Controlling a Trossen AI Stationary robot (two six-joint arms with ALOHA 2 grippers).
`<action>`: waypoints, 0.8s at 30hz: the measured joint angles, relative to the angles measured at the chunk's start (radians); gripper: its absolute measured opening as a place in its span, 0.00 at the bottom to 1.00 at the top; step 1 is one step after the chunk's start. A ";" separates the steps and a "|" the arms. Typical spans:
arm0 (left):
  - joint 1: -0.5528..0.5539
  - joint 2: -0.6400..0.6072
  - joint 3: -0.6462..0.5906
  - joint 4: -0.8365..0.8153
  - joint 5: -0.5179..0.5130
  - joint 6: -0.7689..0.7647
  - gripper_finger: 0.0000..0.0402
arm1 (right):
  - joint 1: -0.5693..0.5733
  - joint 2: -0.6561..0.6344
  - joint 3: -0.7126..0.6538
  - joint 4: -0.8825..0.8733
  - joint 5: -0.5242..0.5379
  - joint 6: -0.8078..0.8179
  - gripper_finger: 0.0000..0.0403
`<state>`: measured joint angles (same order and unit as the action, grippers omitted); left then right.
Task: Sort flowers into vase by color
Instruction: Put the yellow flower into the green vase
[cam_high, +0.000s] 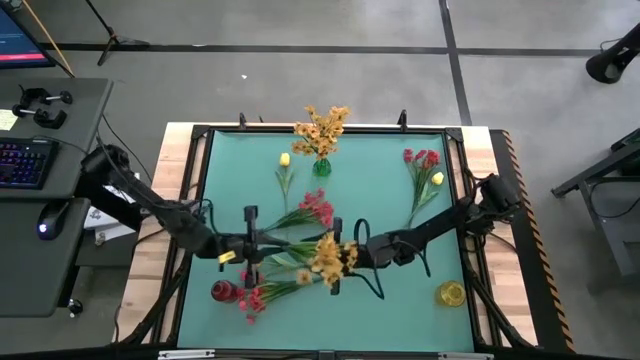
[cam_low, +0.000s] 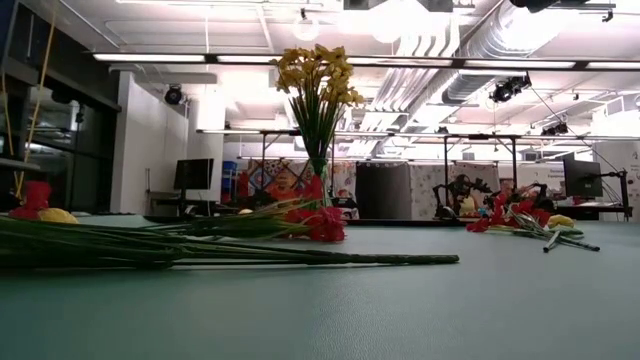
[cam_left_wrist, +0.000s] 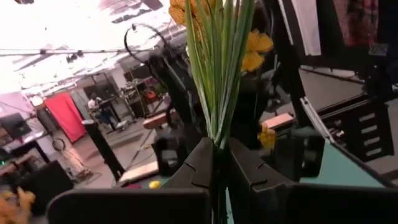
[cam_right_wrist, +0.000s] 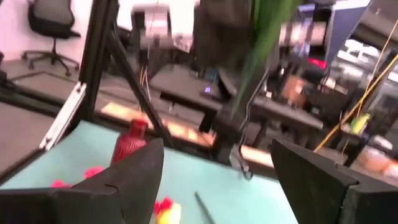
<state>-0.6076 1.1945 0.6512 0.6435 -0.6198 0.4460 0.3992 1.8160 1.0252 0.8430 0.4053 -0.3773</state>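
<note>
Holding a bunch of green-stemmed orange-yellow blossom sprays (cam_high: 328, 256) mid-table in the clamped left gripper (cam_high: 262, 247), right gripper (cam_high: 352, 250) gaping empty beside, one orange bunch already standing in the far green vase (cam_high: 321, 166), red and yellow flowers lying unsorted.

Overhead, table-level, 2 wrist views

A robotics lab: exposed silver ceiling ducts (cam_low: 470, 45), a grey desk with backlit keyboard (cam_high: 22, 163), concrete floor (cam_high: 300, 25).
</note>
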 joint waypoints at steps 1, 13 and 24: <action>0.009 0.020 -0.021 0.048 0.013 -0.010 0.01 | 0.000 0.000 0.000 0.016 -0.011 -0.007 0.71; 0.034 0.122 -0.211 0.559 0.098 -0.079 0.01 | -0.009 0.002 0.000 0.174 -0.067 -0.076 0.71; 0.095 0.151 -0.211 0.566 0.208 -0.176 0.01 | -0.066 0.002 0.000 0.206 -0.221 0.048 0.71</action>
<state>-0.5125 1.3450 0.4400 1.2099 -0.4118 0.2702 0.3328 1.8175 1.0252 1.0490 0.1838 -0.3296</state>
